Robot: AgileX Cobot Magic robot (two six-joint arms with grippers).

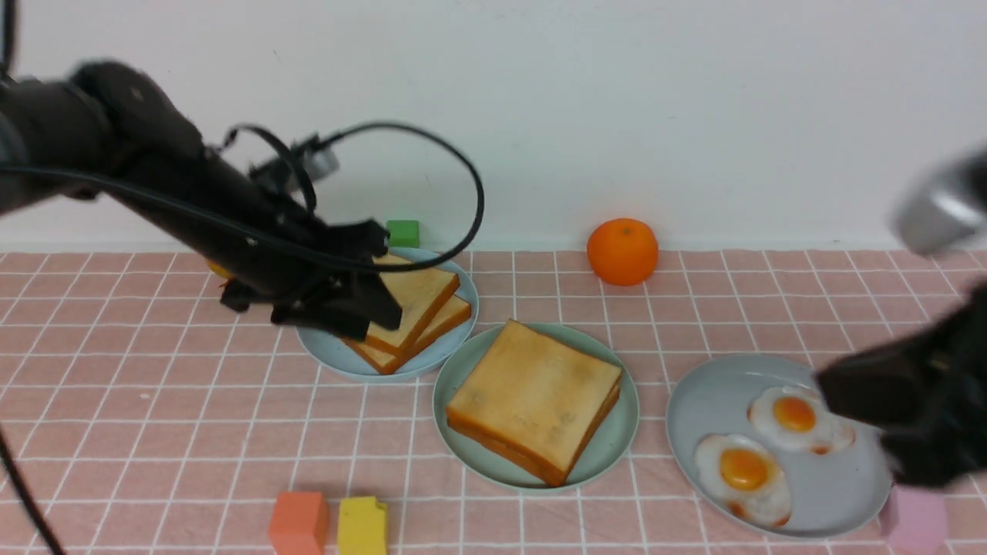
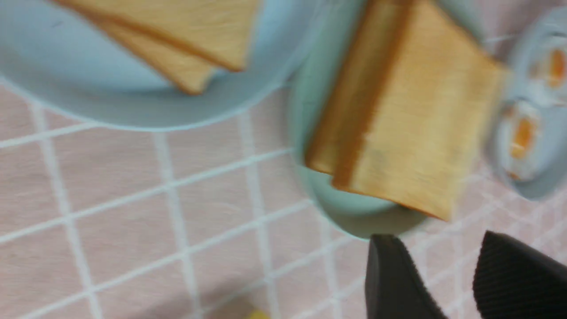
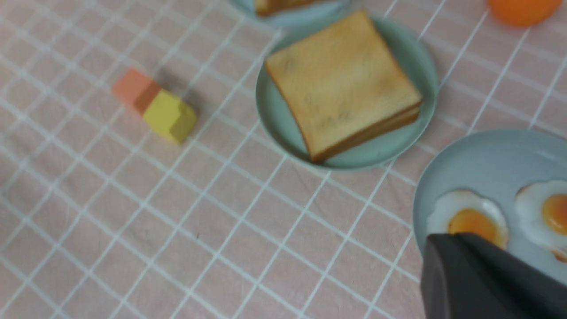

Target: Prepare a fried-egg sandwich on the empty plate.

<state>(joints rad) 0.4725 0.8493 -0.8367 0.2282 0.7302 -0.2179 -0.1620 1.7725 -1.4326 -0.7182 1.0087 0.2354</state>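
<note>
A toast slice (image 1: 534, 398) is seen lying on the mint-green plate (image 1: 461, 443) at the middle of the bench (image 1: 154, 432), with a second darker edge showing beneath it in the left wrist view, so two slices may be stacked there; no egg can be seen between them, and the fried-egg sandwich is judged unfinished. Two fried eggs (image 1: 771, 455) are lying on the grey-blue plate (image 1: 694, 401), and two more toast slices (image 1: 412, 304) on the pale blue plate (image 1: 339, 354). The left gripper (image 2: 452, 274) is held above the bare tiles in front of the plates with its jaws partly apart and nothing between them. The right gripper (image 3: 478, 279) is shown with its jaws closed together over the near edge of the grey-blue plate, and no egg is seen held. An egg could be pushed or pinned rather than picked if closed jaws are lowered onto it, since it lies thin and flat. The grey-blue plate could be dragged along with it. If a top slice is already placed, it could be knocked askew when the egg is brought in
</note>
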